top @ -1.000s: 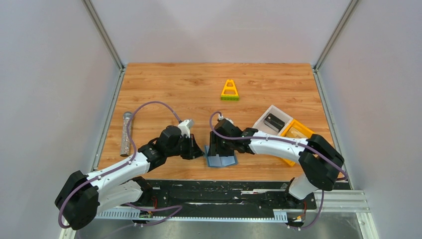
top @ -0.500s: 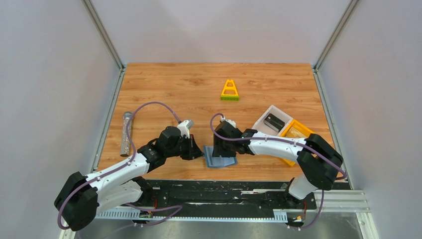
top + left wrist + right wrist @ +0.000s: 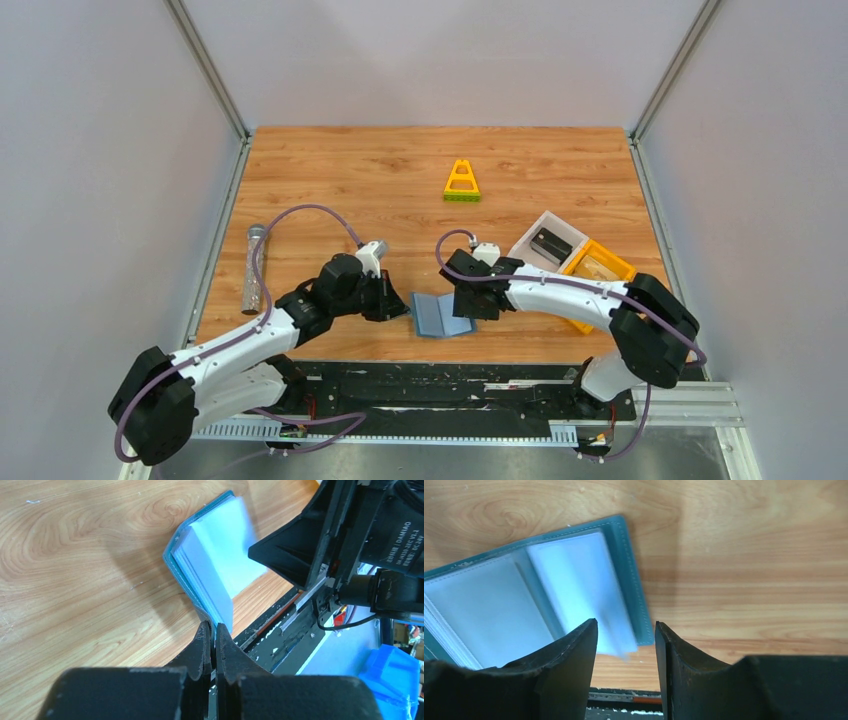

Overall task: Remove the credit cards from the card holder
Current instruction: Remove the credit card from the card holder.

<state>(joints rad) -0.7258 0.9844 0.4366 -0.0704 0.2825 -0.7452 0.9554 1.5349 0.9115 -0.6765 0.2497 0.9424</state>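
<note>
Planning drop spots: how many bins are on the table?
2: a white bin right of centre, and a yellow bin beside it, nearer the right edge. None seems hidden.

The only writing that can be read is in the left wrist view. It is white print on the black motor housing [image 3: 395,527] of the other arm, up and to the right of the left gripper [image 3: 213,636] and beyond the card holder [image 3: 215,565]. The print is turned on its side and runs down the housing. The largest word is the brand "DAMIAO". Beside it, on the side farther from the pincer, are two lines of smaller characters. One ends in "V1.1" and the other reads roughly "DC:24V". The rest of the model code is too small to read.
</note>
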